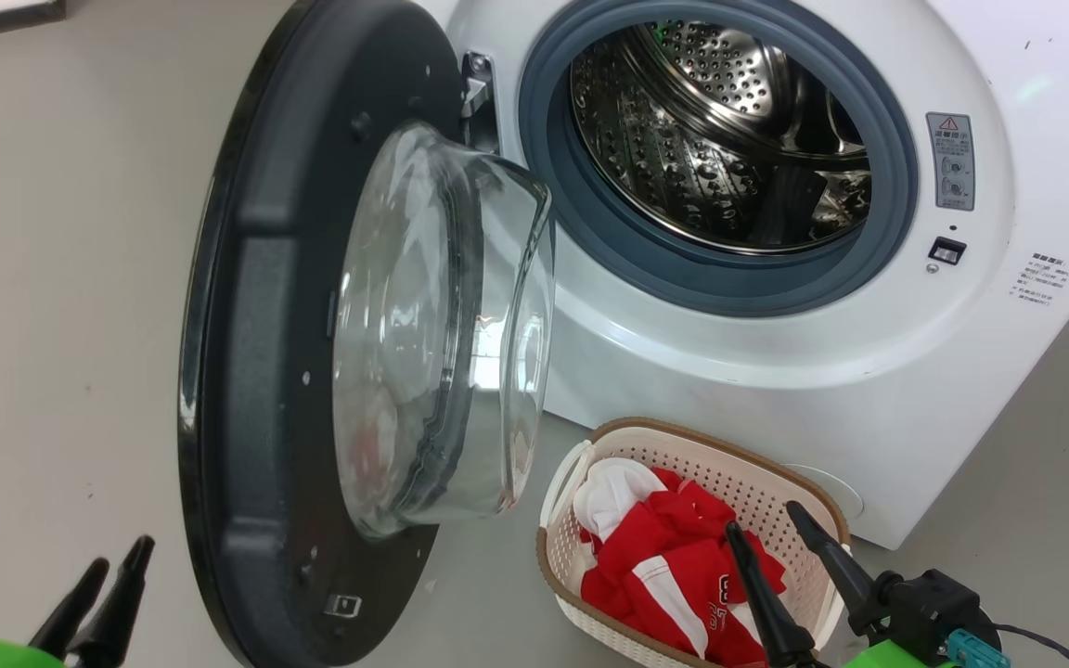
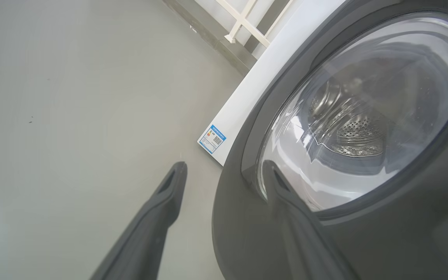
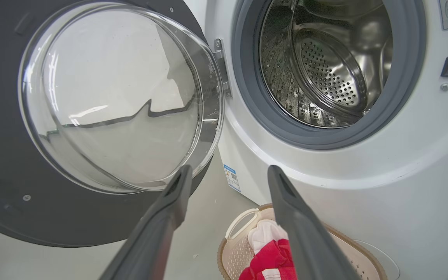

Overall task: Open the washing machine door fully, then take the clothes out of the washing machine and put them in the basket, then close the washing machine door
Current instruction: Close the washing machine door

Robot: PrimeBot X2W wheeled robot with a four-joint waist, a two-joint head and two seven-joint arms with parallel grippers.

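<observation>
The washing machine door (image 1: 256,371) stands swung open to the left, its glass bowl (image 1: 442,325) facing the white washing machine (image 1: 776,343). No fabric shows in the steel drum (image 1: 711,139). The red and white clothes (image 1: 674,566) lie in the cream basket (image 1: 683,436) on the floor below the opening. My right gripper (image 1: 765,520) hangs open and empty just above the basket's near end; the right wrist view has it (image 3: 230,170) over clothes (image 3: 270,256) and basket (image 3: 235,249). My left gripper (image 2: 226,165) is open at the door's outer face (image 2: 364,241), low at the lower left (image 1: 119,555).
Grey floor (image 1: 61,278) spreads left of the door. A blue label (image 2: 212,139) sits on the machine's lower corner. The door latch slot (image 1: 946,249) and a warning sticker (image 1: 950,160) are right of the opening. A white railing (image 2: 243,23) stands behind the machine.
</observation>
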